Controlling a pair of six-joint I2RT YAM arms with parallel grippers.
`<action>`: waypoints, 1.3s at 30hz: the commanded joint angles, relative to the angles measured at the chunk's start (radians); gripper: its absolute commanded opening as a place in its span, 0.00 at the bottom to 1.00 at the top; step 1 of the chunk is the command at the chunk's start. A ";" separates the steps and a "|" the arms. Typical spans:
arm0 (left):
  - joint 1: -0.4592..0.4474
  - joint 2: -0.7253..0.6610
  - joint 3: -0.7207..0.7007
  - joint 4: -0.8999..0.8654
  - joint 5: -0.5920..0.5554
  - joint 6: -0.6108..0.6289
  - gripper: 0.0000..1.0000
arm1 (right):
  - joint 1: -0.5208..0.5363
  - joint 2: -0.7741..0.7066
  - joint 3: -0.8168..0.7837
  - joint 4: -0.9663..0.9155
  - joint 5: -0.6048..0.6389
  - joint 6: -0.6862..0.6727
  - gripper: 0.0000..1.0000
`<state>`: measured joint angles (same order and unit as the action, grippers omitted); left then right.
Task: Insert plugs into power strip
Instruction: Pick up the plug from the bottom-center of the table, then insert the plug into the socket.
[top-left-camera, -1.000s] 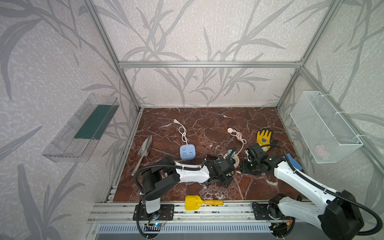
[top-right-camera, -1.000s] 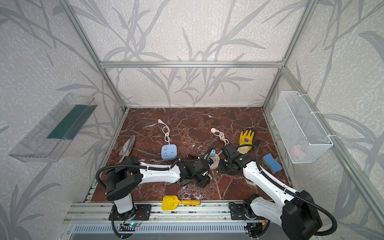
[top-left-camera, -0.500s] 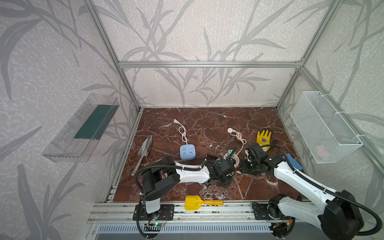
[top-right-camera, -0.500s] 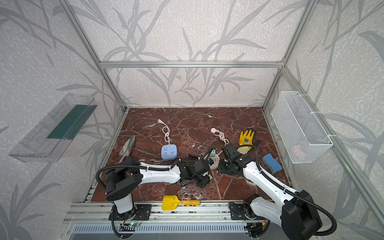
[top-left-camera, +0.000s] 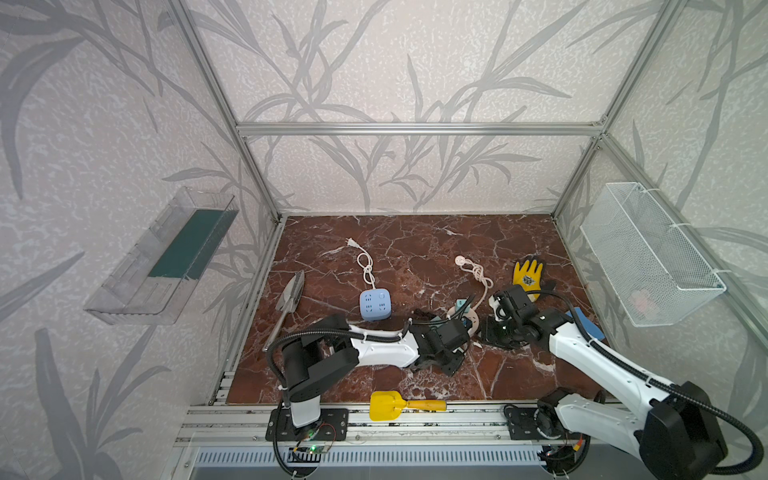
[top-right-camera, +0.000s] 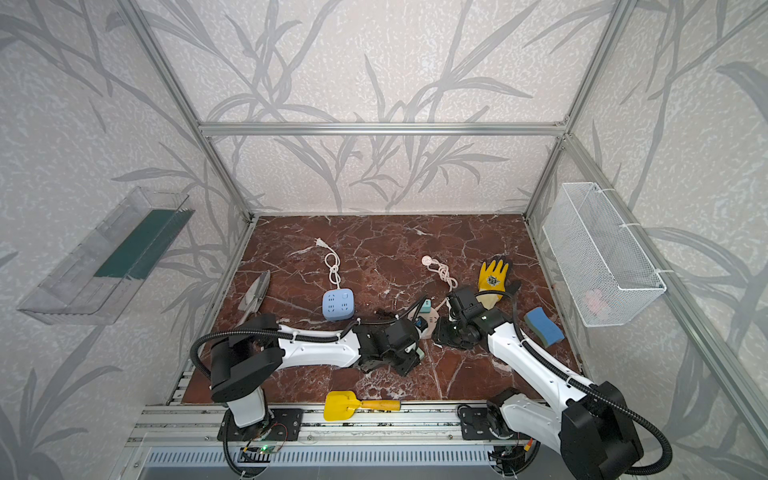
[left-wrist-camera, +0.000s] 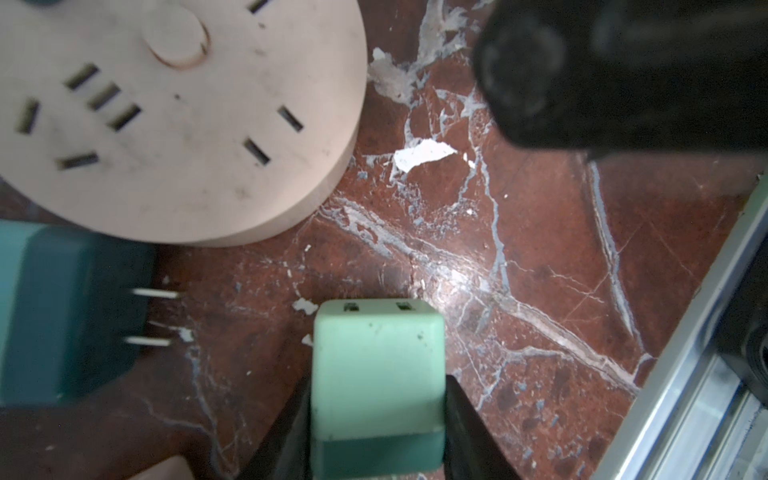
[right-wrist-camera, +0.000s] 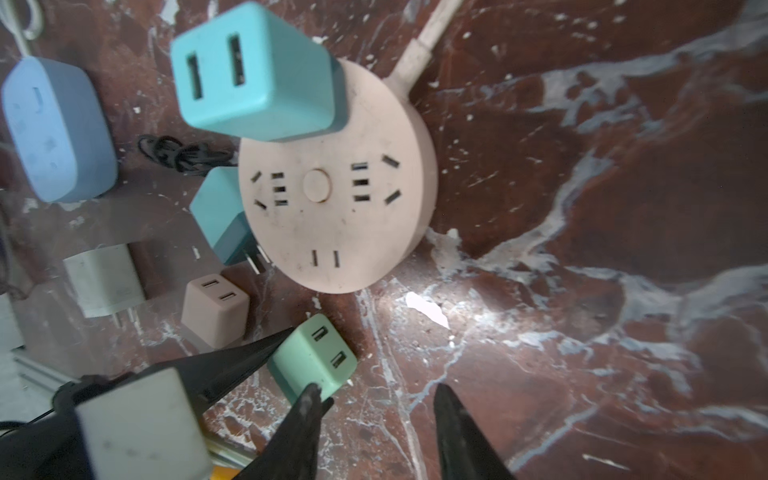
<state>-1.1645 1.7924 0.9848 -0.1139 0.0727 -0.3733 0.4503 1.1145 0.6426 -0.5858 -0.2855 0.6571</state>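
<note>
Pinching the green plug by two opposite sides, left claw sits low at the table, near the round strip; whether the plug is lifted off, cannot tell; right claw spread and empty, one tip close by that plug; upright teal plug stands on the round strip, looks seated, so about one of five done; second teal plug lies on its side just beside the strip's rim, prongs bare; pink plug and white charger loose on the table nearby; blue strip carries nothing; four insertions left, by my reckoning.
</note>
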 joint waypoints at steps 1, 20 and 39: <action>-0.005 -0.087 -0.053 0.055 0.018 0.048 0.00 | -0.011 0.000 -0.037 0.069 -0.192 -0.012 0.43; 0.005 -0.289 -0.179 0.196 0.073 0.109 0.00 | -0.029 -0.067 -0.079 0.117 -0.504 0.013 0.49; 0.006 -0.330 -0.200 0.229 0.076 0.099 0.00 | -0.030 -0.047 -0.119 0.182 -0.554 0.039 0.44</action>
<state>-1.1622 1.4986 0.7975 0.0845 0.1513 -0.2714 0.4240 1.0626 0.5449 -0.4408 -0.7937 0.6762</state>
